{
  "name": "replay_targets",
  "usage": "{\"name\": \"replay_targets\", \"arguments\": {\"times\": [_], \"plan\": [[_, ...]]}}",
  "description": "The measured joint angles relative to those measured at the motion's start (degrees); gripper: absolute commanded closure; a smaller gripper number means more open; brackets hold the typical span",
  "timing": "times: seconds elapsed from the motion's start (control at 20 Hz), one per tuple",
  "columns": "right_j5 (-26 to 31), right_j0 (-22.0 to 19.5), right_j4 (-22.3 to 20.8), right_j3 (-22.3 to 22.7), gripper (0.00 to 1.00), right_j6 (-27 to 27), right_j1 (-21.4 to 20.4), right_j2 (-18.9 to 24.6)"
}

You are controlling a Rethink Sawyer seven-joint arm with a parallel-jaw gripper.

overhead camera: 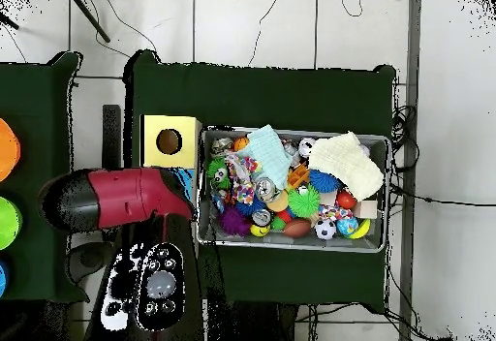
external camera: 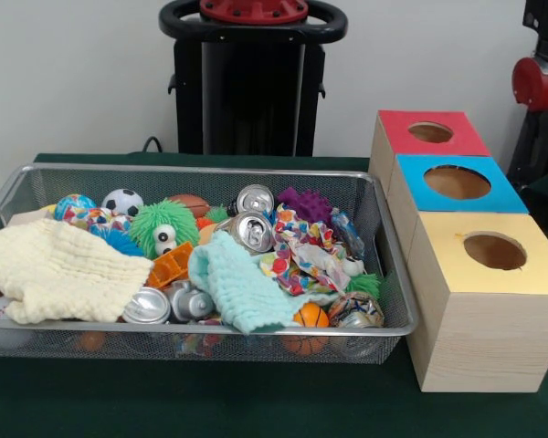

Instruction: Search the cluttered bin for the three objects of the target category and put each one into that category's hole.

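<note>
Unlabelled yellow-topped box (external camera: 482, 301) beside cluttered bin (external camera: 210, 171), no legible writing.

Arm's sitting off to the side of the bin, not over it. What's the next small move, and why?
Probably swing the arm sideways from beside the yellow box to over the bin, stopping above the silver can near its middle. If cans are the target, that one lies on top, uncovered, while the teal cloth and cream cloth hide much else.

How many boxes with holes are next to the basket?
3, in a row beside the bin: the red-topped box farthest back, the blue-topped box in the middle, the yellow-topped box nearest.
</note>
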Motion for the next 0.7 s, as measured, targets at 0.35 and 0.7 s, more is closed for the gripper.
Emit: {"name": "replay_targets", "arguments": {"times": [0.35, 0.7], "plan": [[2.1, -2.2, 0.0, 0.0, 0.0, 0.0, -0.7, 0.0], [3.5, -4.9, 0.0, 0.1, 0.0, 0.0, -1.5, 0.0]]}}
